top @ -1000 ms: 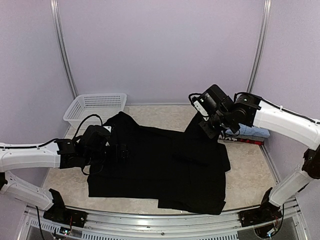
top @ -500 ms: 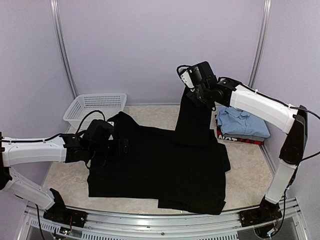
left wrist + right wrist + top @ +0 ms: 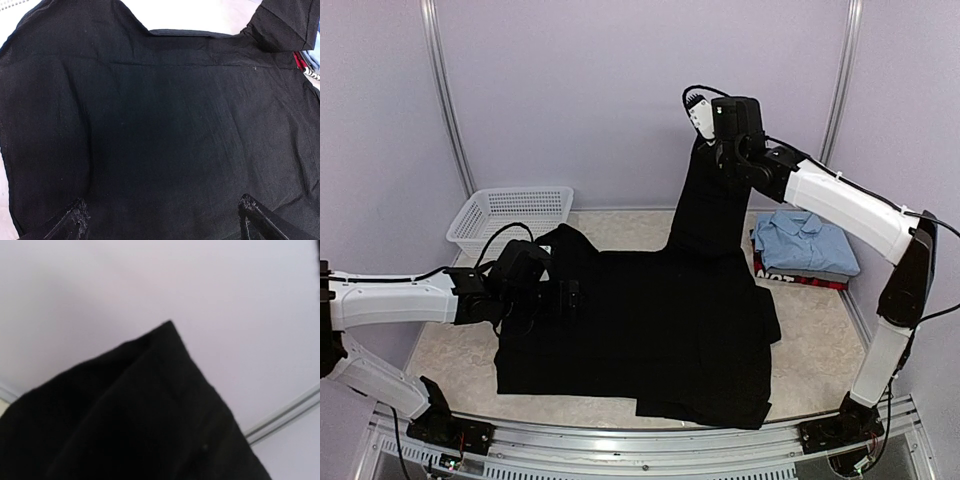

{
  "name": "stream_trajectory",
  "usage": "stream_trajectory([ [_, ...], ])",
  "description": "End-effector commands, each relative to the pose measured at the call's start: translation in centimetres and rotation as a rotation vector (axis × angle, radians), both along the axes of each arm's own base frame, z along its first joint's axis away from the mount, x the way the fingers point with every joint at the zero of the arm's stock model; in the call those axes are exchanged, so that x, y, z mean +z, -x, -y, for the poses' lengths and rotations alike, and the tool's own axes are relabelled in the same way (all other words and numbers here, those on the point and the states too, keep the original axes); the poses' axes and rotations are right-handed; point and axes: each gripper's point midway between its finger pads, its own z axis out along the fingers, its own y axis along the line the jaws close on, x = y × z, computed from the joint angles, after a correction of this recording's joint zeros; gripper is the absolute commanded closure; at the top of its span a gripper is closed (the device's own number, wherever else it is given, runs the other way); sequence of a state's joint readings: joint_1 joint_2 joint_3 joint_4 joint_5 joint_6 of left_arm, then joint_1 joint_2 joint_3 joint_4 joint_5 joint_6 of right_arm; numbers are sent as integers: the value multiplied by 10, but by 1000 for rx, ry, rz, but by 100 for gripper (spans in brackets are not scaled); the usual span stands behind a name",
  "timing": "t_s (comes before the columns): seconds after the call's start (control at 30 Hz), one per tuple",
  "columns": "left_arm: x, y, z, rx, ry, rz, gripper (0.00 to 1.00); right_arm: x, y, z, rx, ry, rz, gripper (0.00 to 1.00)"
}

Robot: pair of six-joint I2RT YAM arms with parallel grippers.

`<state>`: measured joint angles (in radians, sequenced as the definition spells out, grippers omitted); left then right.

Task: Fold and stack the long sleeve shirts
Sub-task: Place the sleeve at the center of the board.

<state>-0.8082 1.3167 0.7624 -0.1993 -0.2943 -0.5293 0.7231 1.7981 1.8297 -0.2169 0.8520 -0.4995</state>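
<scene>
Done: the light blue shirt [image 3: 805,241] lies folded on top of a grey garment and the red-and-black shirt [image 3: 798,277], a stack of three at the table's [image 3: 820,345] 3 o'clock edge.
In hand: the black shirt [image 3: 650,330], spread flat across the middle of the table.
Sleeve: one long sleeve [image 3: 705,205] is pulled up off the shirt's 1 o'clock corner and hangs as a tall dark strip.
Right gripper: the right gripper [image 3: 711,142] is high above the table and clamped on the sleeve's end (its own camera shows only black cloth against the wall, no fingers, so the grip is read from the overhead view).
Left gripper: the left gripper [image 3: 564,298] is low over the shirt's 9 o'clock side, its fingers [image 3: 75,223] spread wide apart with nothing between them; whether they press the cloth I cannot tell.
Left to do: judged from this, the black shirt has barely begun; the raised sleeve needs laying across the body, then the other sleeve, the body folds and the move onto the stack.
Basket: the white mesh basket [image 3: 510,212] sits at 10 o'clock, apart from the shirts.
</scene>
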Motion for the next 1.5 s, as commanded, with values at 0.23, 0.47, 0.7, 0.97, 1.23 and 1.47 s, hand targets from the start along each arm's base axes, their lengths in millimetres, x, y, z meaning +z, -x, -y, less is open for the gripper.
stream_trajectory([
  [0.23,13,-9,9,-11,35,28,1,-86,17,-24,167,7,-173,100],
  [0.47,8,-8,11,-16,36,14,1,-134,39,-44,285,-19,-339,100],
  [0.7,7,-9,13,-23,34,12,1,-194,52,-44,292,-20,-496,100],
  [0.97,6,-6,12,-21,39,5,1,-262,47,-41,278,-28,-654,100],
  [1.23,7,-5,10,-17,36,8,1,-304,57,-65,382,-108,-798,100],
  [1.47,5,-3,8,-18,34,4,1,-309,53,-70,381,-187,-862,78],
])
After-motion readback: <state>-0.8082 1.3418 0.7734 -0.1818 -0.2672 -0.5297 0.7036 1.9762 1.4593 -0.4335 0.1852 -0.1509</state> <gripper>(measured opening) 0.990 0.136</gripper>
